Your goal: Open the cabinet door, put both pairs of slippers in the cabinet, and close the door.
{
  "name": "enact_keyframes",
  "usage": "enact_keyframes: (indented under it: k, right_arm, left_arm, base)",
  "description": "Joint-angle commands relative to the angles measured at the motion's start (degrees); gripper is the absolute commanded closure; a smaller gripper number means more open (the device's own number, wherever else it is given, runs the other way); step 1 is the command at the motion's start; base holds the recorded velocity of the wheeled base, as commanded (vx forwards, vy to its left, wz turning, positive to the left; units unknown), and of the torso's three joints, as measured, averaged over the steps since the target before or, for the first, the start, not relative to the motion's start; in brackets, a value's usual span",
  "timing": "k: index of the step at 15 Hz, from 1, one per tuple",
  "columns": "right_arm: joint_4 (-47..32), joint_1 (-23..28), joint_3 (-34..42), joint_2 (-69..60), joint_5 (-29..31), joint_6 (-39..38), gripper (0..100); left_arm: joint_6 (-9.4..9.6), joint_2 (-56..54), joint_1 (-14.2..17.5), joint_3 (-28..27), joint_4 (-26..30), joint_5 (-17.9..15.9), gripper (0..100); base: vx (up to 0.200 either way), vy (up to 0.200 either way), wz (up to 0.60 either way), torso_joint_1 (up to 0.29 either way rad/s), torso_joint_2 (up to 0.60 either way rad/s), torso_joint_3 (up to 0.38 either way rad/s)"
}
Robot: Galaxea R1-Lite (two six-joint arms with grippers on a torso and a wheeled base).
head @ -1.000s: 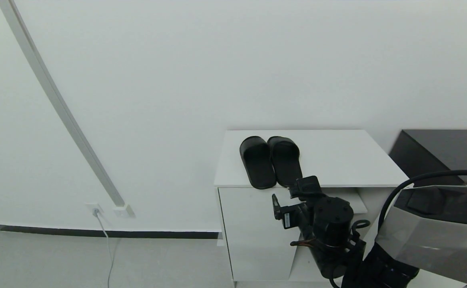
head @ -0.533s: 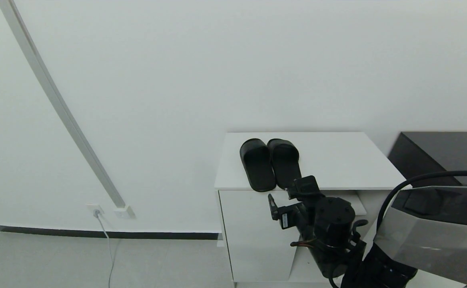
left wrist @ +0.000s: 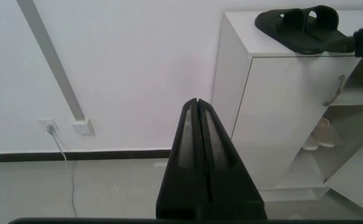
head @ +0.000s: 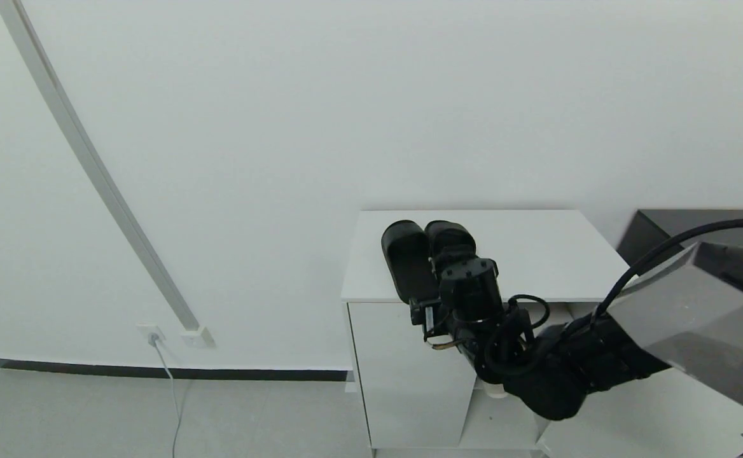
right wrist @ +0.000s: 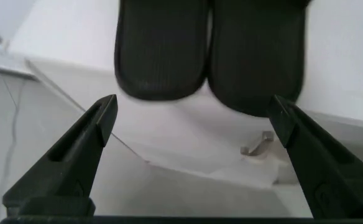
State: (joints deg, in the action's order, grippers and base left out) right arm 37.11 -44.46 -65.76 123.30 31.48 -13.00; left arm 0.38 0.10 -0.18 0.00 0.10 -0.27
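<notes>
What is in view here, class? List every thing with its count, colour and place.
slippers: one pair, black, on the cabinet top, at its front edge.
cabinet: one, white, against the wall, right half open.
pale footwear: count unclear, on a shelf inside.
wall socket: one, white, low on the wall.
trunking: one, grey, slanting up the wall.
right pincer: black, open, at the slippers' heels.
left pincer: black, shut, apart from the cabinet.

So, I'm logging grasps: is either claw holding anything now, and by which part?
Nothing is held. The right claw is open, spread before the heel ends of the black slippers; the left claw is shut on nothing.
</notes>
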Motion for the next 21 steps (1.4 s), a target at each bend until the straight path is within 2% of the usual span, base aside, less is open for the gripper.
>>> enact_keyframes:
  k: [1, 3, 6, 12, 16, 21]
  right_arm:
    - [-7.8, 0.1, -8.1, -3.0, 3.2, -5.2, 0]
    - [-7.8, 0.1, -7.7, -2.6, 3.5, -5.3, 0]
    - [-7.3, 0.1, -6.2, -1.0, 5.3, -5.5, 0]
    - [-0.8, 0.1, -3.5, 3.9, 5.3, -4.3, 0]
    - [8.1, 0.9, -4.1, 7.9, 5.1, 2.3, 0]
    - [8.9, 3.2, -8.8, 11.2, 4.6, 3.6, 0]
  left_arm:
    - [0.15, 0.0, 0.0, 0.0, 0.0, 0.0, 100]
    - [0.06, 0.0, 0.0, 0.0, 0.0, 0.0, 100]
    - [0.06, 0.0, 0.0, -0.1, 0.1, -0.1, 100]
    - [-0.29, 0.0, 0.0, 0.0, 0.0, 0.2, 100]
    - [-0.73, 0.0, 0.0, 0.0, 0.0, 0.4, 100]
    - [-0.82, 0.0, 0.0, 0.0, 0.0, 0.4, 100]
  base:
    - [0.0, 0.0, 0.0, 0.0, 0.0, 0.0]
    - [0.0, 0.0, 0.0, 0.0, 0.0, 0.0]
    - [0.2, 0.0, 0.0, -0.001, 0.0, 0.004]
    - [0.2, 0.0, 0.0, 0.006, 0.0, 0.002]
    - [0.0, 0.0, 0.0, 0.0, 0.0, 0.0]
    - [0.0, 0.0, 0.0, 0.0, 0.0, 0.0]
